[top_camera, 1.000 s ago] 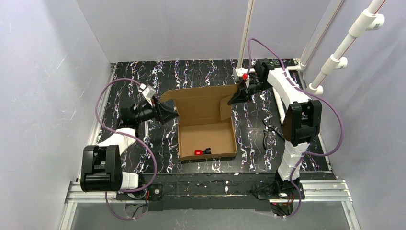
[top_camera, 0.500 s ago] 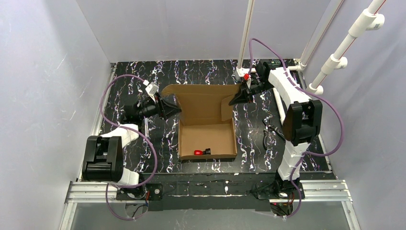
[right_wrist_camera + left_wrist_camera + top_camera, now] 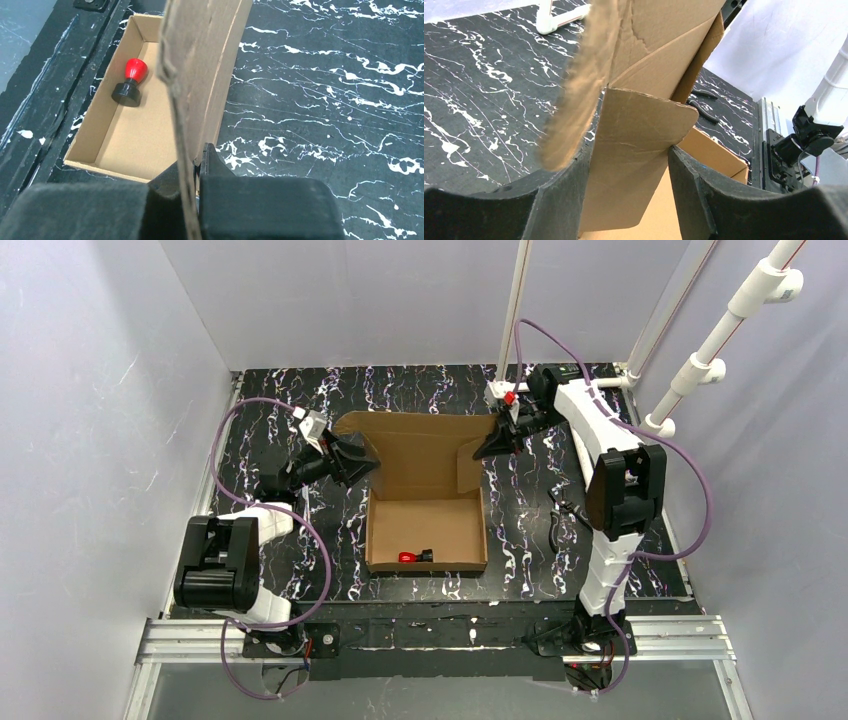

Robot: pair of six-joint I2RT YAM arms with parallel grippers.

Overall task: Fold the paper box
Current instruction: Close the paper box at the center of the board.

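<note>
The paper box is a shallow brown cardboard tray in the middle of the table, with its lid standing up at the back. A red and black stamp lies inside near the front wall and also shows in the right wrist view. My left gripper is at the lid's left end, open, with the rounded side flap lying across the gap between its fingers. My right gripper is shut on the lid's right edge, and the cardboard runs thin between its pads.
A black hand tool lies on the marbled black table to the right of the box, and it also shows in the left wrist view. White pipes rise at the back right. White walls enclose the table on three sides.
The box has slid a little to the left. My left gripper has moved a little toward the back at the lid's left flap. My right gripper has kept its hold on the lid.
</note>
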